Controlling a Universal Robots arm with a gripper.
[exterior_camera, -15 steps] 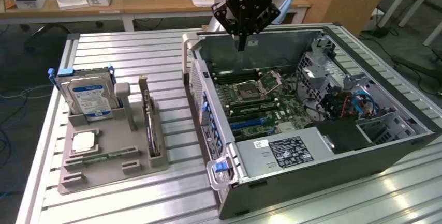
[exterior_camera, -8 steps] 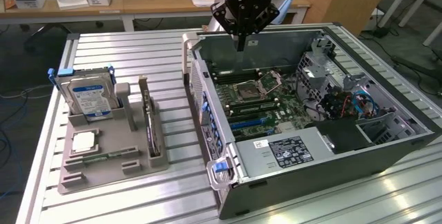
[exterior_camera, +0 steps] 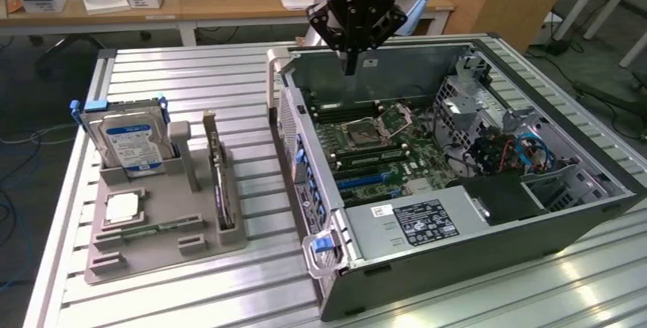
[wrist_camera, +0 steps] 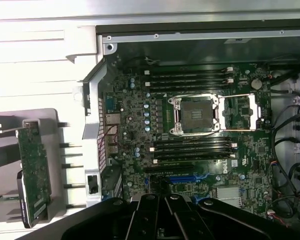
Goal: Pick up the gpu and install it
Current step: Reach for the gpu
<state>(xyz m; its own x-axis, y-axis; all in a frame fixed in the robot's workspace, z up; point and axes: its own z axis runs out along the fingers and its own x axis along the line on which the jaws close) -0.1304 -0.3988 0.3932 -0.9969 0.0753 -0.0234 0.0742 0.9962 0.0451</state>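
**Gripper.** The black two-finger gripper (exterior_camera: pixel 350 65) hangs above the rear edge of the open dark grey metal computer case (exterior_camera: pixel 455 267), towards the far side of the exterior view. Its jaws are pressed together into a single narrow tip and hold nothing. In the wrist view the gripper (wrist_camera: pixel 165 210) points down over the green motherboard (wrist_camera: pixel 135 110), near the long blue expansion slot (wrist_camera: pixel 182 177).

**Gpu.** The gpu (exterior_camera: pixel 215 176), a thin flat dark circuit card, stands on its long edge in a slot of the grey moulded plastic holder (exterior_camera: pixel 162 248). The holder lies on the exterior view's left, well apart from the gripper. In the wrist view the gpu (wrist_camera: pixel 34 170) shows a green component face. The pale strip along one of its edges is probably the metal end bracket, though the angle there is poor.

**Other parts in the holder.**
- The silver hard drive with a blue-white label (exterior_camera: pixel 132 142) stands upright just beside the gpu.
- A square silver processor chip (exterior_camera: pixel 121 207) lies flat in front of the hard drive.
- A narrow green memory stick (exterior_camera: pixel 151 231) stands on its long edge next to the chip.

**Case.** The case lies on its side on the slatted aluminium table (exterior_camera: pixel 182 78), with the motherboard facing up. The square processor socket (wrist_camera: pixel 195 115) is open, its metal frame folded back.
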